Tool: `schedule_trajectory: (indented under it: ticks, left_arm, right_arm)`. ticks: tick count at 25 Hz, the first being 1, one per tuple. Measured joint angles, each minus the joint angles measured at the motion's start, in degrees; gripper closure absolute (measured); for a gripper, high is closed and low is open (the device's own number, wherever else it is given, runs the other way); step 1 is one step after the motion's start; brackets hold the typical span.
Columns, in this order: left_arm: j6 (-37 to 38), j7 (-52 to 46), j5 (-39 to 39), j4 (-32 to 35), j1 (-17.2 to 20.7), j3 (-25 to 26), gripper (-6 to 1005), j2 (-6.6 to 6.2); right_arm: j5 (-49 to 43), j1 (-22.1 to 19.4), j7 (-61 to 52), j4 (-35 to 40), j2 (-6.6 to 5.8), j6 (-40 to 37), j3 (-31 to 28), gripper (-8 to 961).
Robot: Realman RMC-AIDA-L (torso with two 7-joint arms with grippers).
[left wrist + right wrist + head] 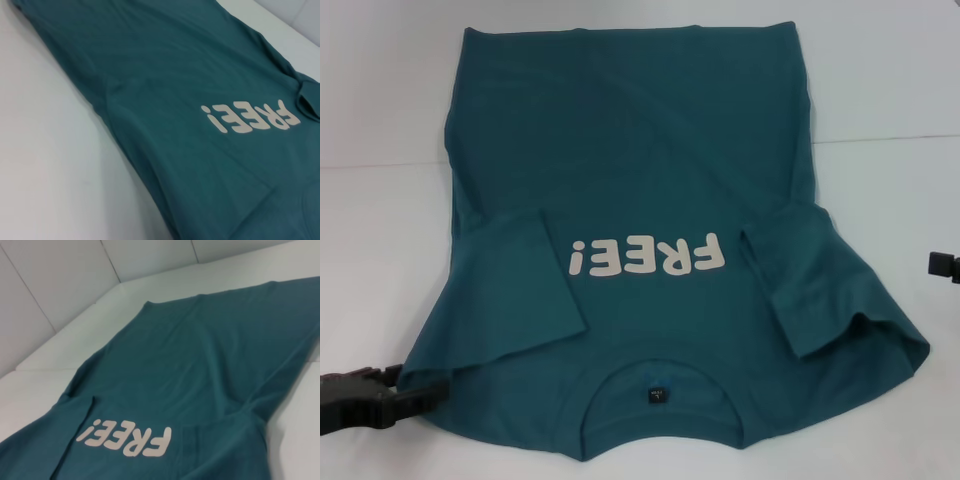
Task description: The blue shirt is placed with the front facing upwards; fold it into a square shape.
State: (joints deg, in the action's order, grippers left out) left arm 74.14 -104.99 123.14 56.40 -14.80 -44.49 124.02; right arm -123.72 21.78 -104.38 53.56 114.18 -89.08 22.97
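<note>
You have bare white table [380, 230] all down the left of the blue shirt [630, 150] and a like strip on the right; both flanks let a gripper pass; the far edge of the cloth lies flat short of the white back wall [880, 60], so room remains there; on the near side the collar runs almost to the table's edge; the left gripper [365, 395] sits at the near left corner, touching the sleeve; the right gripper [945, 266] shows at the right edge, apart from the cloth.

Left pincer [420, 392] fingertip visible on top of blue shirt [630, 150] shoulder; right pincer [942, 266] cut off at frame edge.
</note>
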Motion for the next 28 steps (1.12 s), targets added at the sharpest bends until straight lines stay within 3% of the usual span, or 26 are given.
schedule_trajectory:
  ticks: [3,8,19,24,26,28]
  left_arm:
    - [0.0,-0.1,-0.1,0.4,0.3,-0.3,192,0.17]
    - [-0.5,-0.6,0.1,-0.6,0.1,-0.3,376,0.12]
    - [-1.2,-0.6,-0.6,-1.1,-0.2,-0.3,622,0.35]
    - [-0.7,-1.6,-1.2,-1.2,-0.5,-0.3,852,0.37]
    - [-0.2,-2.1,-1.9,-1.1,-0.5,-0.3,972,0.36]
    - [0.2,-2.2,-2.6,-1.0,-0.5,-0.3,972,0.35]
  right_arm:
    - [-0.2,0.1,-0.6,0.0,-0.01,0.0,0.0,90]
    - [-0.3,0.1,-1.0,0.0,-0.01,0.0,-0.1,91]
    - [0.0,0.3,-3.4,0.6,-0.4,-0.3,-0.5,80]
    - [0.0,0.4,-4.4,0.6,-0.51,-0.4,-0.7,67]
    - [0.0,0.4,-6.7,0.7,-1.14,-0.6,-0.7,62]
    - [-0.1,0.4,-8.5,0.7,-1.81,-0.7,-0.7,57]
